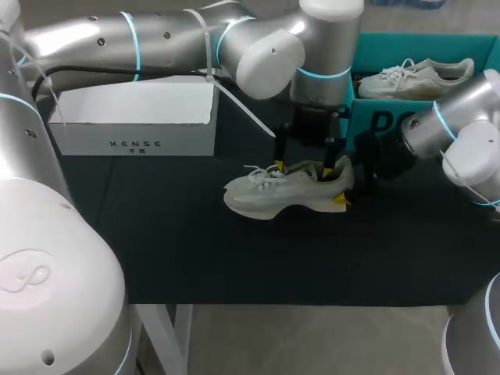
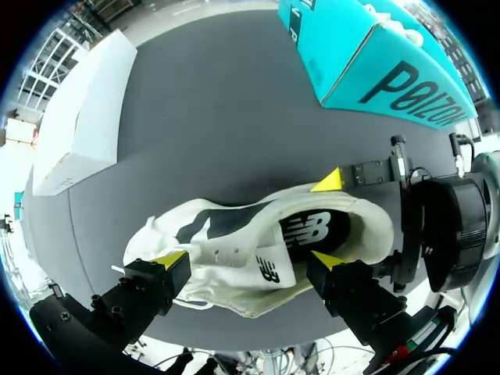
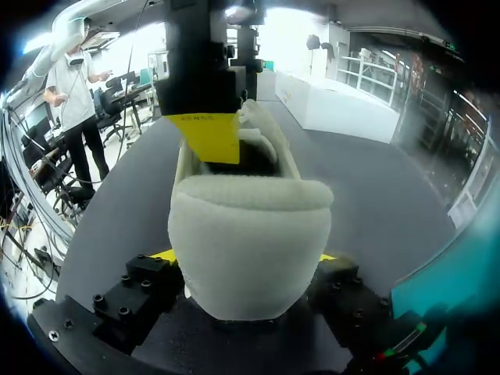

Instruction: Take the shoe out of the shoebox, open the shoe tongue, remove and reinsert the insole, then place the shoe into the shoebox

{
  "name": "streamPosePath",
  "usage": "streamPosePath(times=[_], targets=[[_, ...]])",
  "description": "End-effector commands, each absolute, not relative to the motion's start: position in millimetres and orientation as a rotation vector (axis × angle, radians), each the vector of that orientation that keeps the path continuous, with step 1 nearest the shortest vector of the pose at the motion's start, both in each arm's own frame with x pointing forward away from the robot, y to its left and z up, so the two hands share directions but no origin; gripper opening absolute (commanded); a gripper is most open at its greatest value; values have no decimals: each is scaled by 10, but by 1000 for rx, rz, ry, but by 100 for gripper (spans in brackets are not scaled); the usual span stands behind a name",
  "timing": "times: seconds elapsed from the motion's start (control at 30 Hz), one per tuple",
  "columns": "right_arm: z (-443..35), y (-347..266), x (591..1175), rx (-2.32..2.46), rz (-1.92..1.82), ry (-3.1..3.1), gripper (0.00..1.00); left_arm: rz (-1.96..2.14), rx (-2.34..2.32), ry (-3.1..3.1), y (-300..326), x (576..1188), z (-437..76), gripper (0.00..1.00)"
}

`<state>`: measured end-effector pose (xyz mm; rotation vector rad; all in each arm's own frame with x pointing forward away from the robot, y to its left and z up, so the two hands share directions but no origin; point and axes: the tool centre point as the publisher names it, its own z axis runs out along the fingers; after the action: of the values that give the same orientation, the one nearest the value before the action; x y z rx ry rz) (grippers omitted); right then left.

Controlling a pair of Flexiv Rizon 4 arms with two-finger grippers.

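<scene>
A pale grey-white shoe [image 1: 273, 194] lies on the dark table mat, toe to the left. My left gripper [image 1: 303, 168] hangs open just over it, one yellow tip at the laces and the other at the shoe's mouth. In the left wrist view, the left gripper [image 2: 247, 258] spans the tongue [image 2: 266, 269]. The black insole [image 2: 316, 230] shows inside the shoe [image 2: 234, 242]. My right gripper [image 1: 344, 186] is at the heel. In the right wrist view, the right gripper [image 3: 244, 256] is shut on the shoe's heel [image 3: 250, 242], one finger on each side.
A teal shoebox [image 1: 391, 117] stands at the back right, with a second pale shoe [image 1: 418, 78] lying in it. A white box [image 1: 137, 121] sits at the back left. The dark mat [image 1: 195, 250] extends in front of the shoe.
</scene>
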<state>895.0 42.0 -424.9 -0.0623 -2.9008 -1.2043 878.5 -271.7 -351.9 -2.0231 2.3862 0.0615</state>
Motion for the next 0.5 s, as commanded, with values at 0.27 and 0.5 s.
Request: streamPosePath(times=[0.27,0.5], targets=[[-4354,447,8959,-63,-1199,-2902,0,149,-2039,2340,-2487,8761,-3555,36],[-4354,447,8959,-63,-1199,-2902,0,95,-2057,2320,-2420,8740,-3378,0]])
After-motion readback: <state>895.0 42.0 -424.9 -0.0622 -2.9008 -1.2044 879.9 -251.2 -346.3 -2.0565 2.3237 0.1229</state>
